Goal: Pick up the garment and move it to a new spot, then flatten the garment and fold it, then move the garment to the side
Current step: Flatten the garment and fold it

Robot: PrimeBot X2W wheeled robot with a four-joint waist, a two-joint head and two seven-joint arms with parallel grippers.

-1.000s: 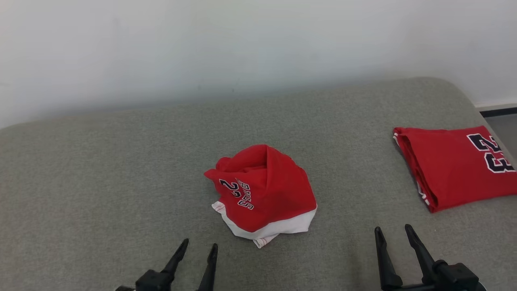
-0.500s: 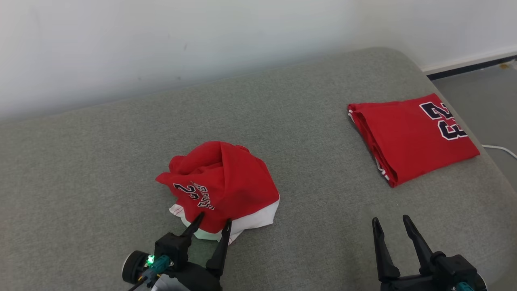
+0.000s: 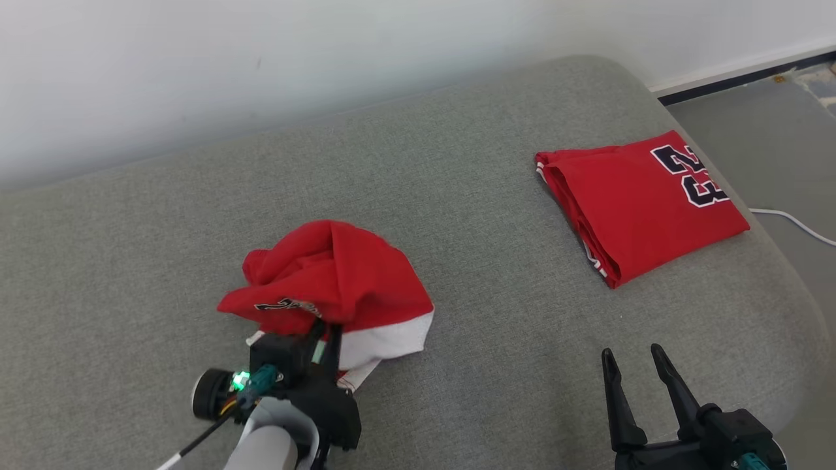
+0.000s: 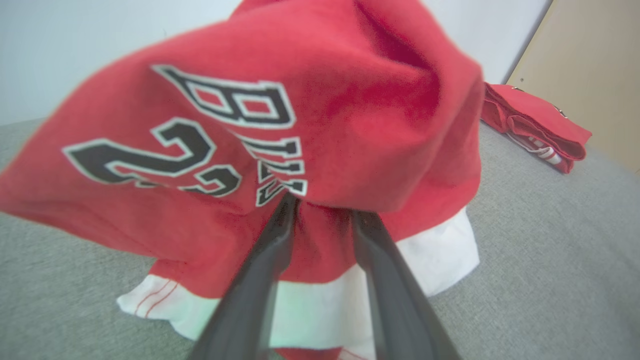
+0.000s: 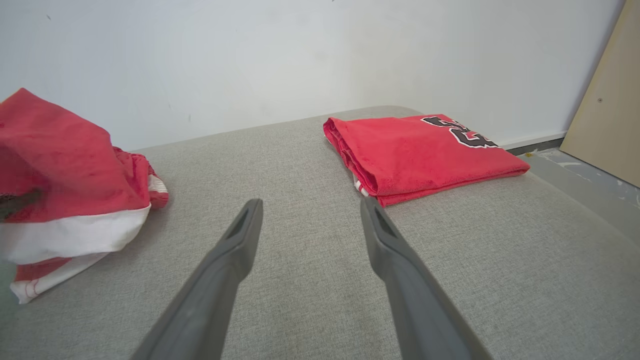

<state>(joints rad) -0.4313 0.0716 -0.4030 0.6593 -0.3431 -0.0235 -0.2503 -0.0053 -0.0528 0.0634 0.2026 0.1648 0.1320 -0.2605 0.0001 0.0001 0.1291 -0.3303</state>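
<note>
Red, white and black on grey.
The crumpled red cloth garment [image 3: 353,287], lower left of centre in the head view, has a white hem band with thin red stripes and black lettering outlined in white. The folded red cloth garment [image 3: 640,209], upper right, carries matching black, white-edged numerals. Beneath both spreads the flecked grey woven cushion [image 3: 457,196], below the plain white wall [image 3: 261,52].

A crumpled red garment [image 3: 339,287] with a white hem lies left of centre on the grey cushion [image 3: 130,274]. The left gripper [image 3: 326,336] reaches into its near edge. Its fingertips are buried in the cloth, so how the jaws stand cannot be told. The right gripper [image 3: 632,354] hovers at the lower right, fingers spread. A folded red jersey [image 3: 627,202] lies near the cushion's right edge, well apart from the garment.
</note>
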